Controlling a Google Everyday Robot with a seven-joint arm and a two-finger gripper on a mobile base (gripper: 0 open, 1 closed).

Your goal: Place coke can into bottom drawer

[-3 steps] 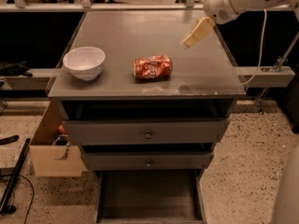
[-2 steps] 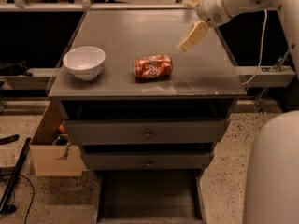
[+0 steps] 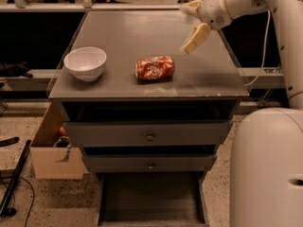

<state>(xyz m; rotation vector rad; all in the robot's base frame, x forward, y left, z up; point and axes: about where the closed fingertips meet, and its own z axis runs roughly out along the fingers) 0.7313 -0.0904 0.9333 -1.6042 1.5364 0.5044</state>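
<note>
The coke can (image 3: 155,68) lies on its side near the middle of the cabinet top (image 3: 142,32), red-orange and dented. My gripper (image 3: 190,24) hangs above the top's right side, up and to the right of the can, apart from it. Its two cream fingers are spread and hold nothing. The bottom drawer (image 3: 151,200) is pulled out at the foot of the cabinet, with a flat dark floor and nothing in it.
A white bowl (image 3: 85,63) stands on the top's left side. Two shut grey drawers with round knobs (image 3: 150,137) sit above the bottom drawer. A cardboard box (image 3: 53,151) stands left of the cabinet. My white base (image 3: 267,169) fills the lower right.
My gripper has moved a little left and down toward the can. My white base has come further into view at the lower right. The can and bowl have not moved.
</note>
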